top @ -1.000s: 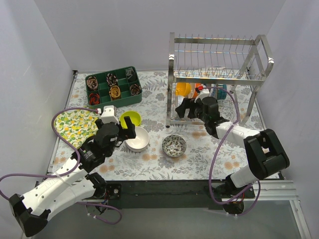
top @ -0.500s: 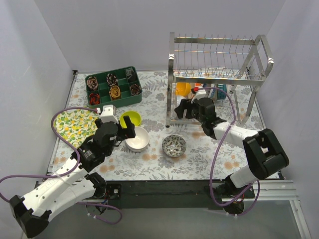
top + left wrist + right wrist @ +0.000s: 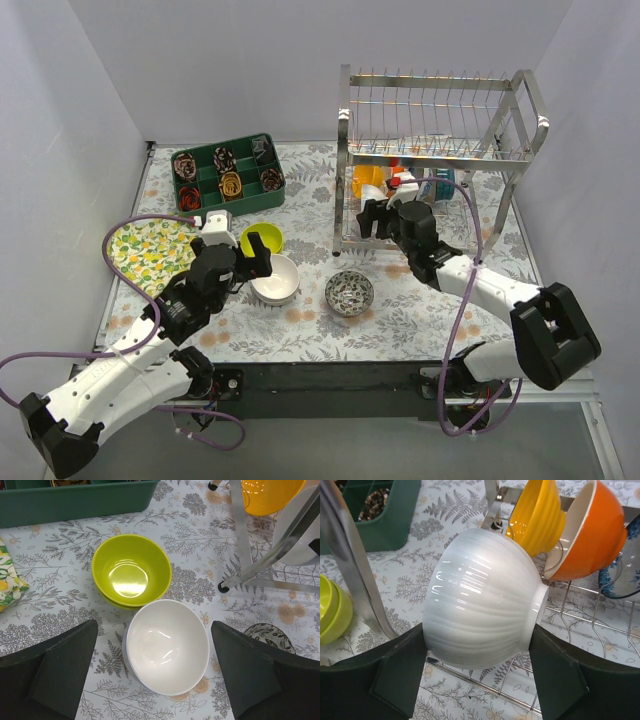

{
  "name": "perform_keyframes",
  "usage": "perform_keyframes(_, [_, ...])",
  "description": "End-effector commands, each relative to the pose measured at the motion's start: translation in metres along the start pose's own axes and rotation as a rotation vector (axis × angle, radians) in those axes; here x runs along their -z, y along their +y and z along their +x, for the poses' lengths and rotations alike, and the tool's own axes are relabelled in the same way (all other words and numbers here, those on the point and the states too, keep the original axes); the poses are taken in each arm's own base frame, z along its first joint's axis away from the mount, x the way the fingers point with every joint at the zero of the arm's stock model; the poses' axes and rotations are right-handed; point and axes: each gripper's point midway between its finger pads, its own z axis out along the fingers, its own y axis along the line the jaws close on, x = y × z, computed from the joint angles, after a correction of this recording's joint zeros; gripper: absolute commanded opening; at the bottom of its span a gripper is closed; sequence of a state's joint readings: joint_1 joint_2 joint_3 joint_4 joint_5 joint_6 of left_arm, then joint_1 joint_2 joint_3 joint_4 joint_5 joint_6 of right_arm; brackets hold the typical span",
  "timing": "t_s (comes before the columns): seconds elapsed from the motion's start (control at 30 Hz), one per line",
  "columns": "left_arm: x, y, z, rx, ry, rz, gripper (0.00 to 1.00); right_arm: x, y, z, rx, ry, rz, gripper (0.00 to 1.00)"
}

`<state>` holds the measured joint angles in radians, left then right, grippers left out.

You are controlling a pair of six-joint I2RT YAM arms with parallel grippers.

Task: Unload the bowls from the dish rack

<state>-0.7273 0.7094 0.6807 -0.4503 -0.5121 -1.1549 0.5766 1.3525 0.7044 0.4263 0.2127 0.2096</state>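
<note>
The chrome dish rack (image 3: 440, 110) stands at the back right. Its lower tier holds a white ribbed bowl (image 3: 482, 597) on its side, a yellow bowl (image 3: 537, 515), an orange bowl (image 3: 600, 535) and a blue-patterned bowl (image 3: 625, 565). My right gripper (image 3: 373, 220) reaches into that tier. It is closed on the bowl, with one finger on each side of the white ribbed bowl (image 3: 385, 205). My left gripper (image 3: 155, 625) is open and empty just above a plain white bowl (image 3: 167, 647) on the table. Stacked lime-green bowls (image 3: 131, 570) sit beside it. A dark patterned bowl (image 3: 349, 291) sits in front of the rack.
A dark green compartment tray (image 3: 228, 175) with small round items stands at the back left. A lemon-print mat (image 3: 150, 250) lies at the left edge. The rack's front legs (image 3: 237, 535) stand close to the right of the unloaded bowls.
My right gripper has risen a little and closed on the white ribbed bowl. The left arm has barely moved.
</note>
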Motion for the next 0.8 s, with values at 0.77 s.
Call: perform_keyframes(0.77, [-0.002, -0.074, 0.014, 0.096, 0.085, 0.357, 0.98, 0.141, 0.071, -0.025, -0.368, -0.192, -0.512, 0.23])
